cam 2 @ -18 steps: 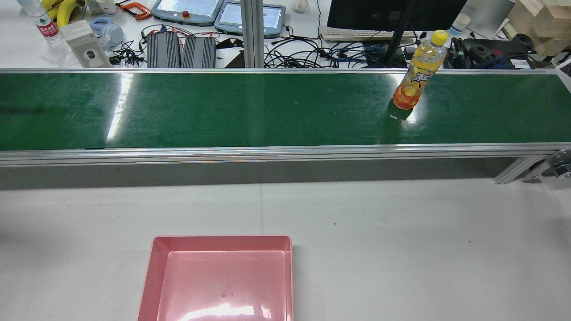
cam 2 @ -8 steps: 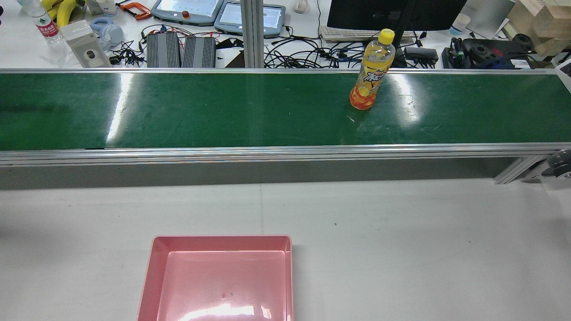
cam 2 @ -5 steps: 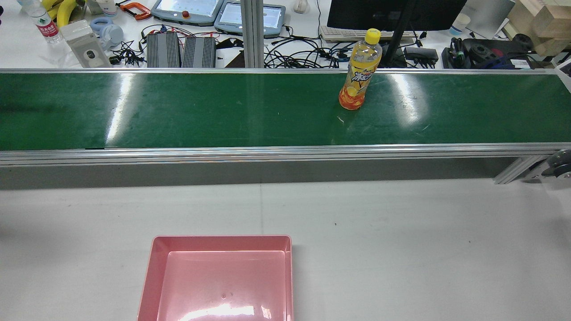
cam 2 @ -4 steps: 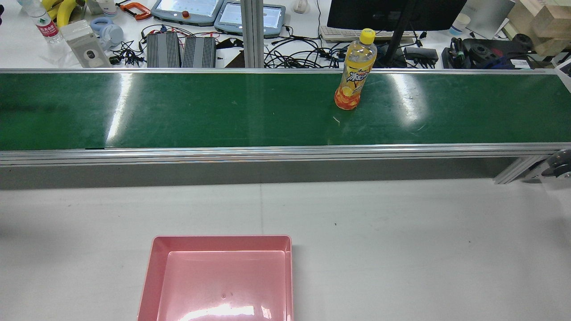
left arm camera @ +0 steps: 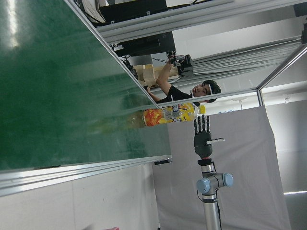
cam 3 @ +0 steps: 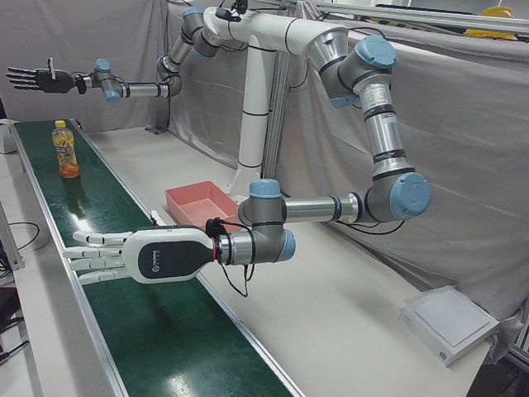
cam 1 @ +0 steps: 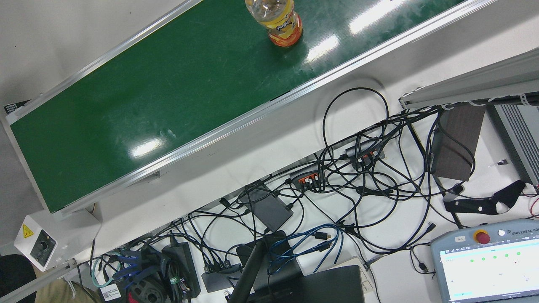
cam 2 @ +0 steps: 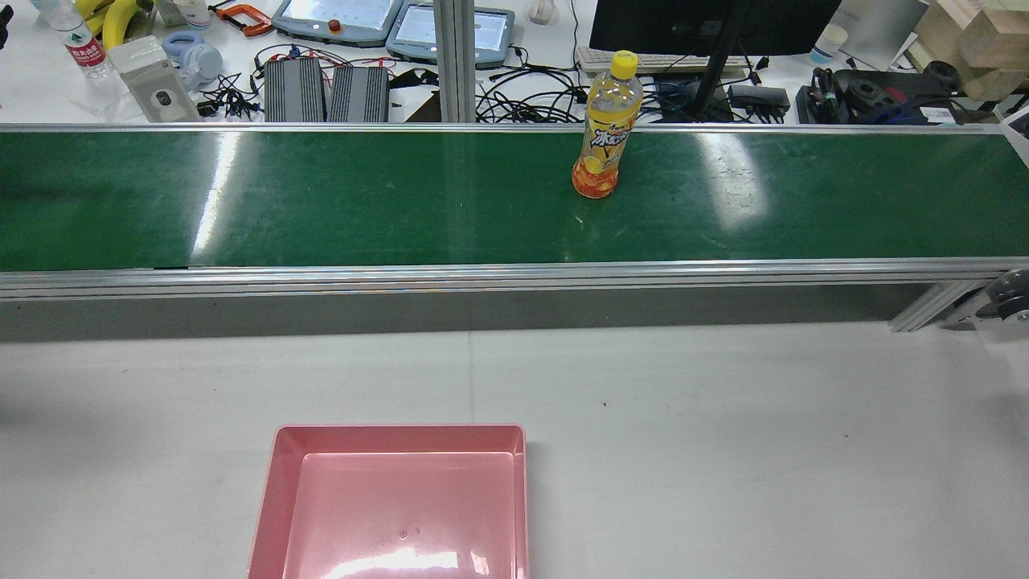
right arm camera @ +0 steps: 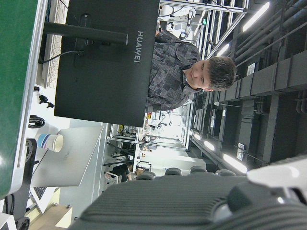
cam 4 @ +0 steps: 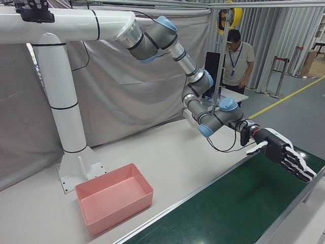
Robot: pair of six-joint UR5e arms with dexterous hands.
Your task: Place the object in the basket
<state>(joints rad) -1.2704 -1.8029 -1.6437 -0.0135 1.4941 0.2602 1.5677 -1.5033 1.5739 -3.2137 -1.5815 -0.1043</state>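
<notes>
An orange-drink bottle [cam 2: 604, 137] with a yellow cap stands upright on the green conveyor belt [cam 2: 321, 201], right of its middle. It also shows in the front view [cam 1: 281, 22], the left-front view [cam 3: 66, 149] and the left hand view [left arm camera: 168, 114]. The pink basket [cam 2: 398, 434] sits empty on the white table, near-left of the bottle; it also shows in the left-front view [cam 3: 186, 207] and the right-front view [cam 4: 119, 211]. My left hand [cam 3: 124, 256] is open, flat over the belt, far from the bottle. My right hand [cam 4: 279, 150] is open over the belt's other end [cam 3: 33, 78].
Beyond the belt lies a desk with tangled cables [cam 1: 337, 176], a monitor [cam 2: 707, 24], teach pendants [cam 2: 338, 16] and loose items. A person [cam 4: 236, 51] stands behind the station. The white table [cam 2: 723, 442] spreads between belt and basket.
The bottle has ridden the belt steadily to the left in the rear view, staying upright. The basket has not moved.
</notes>
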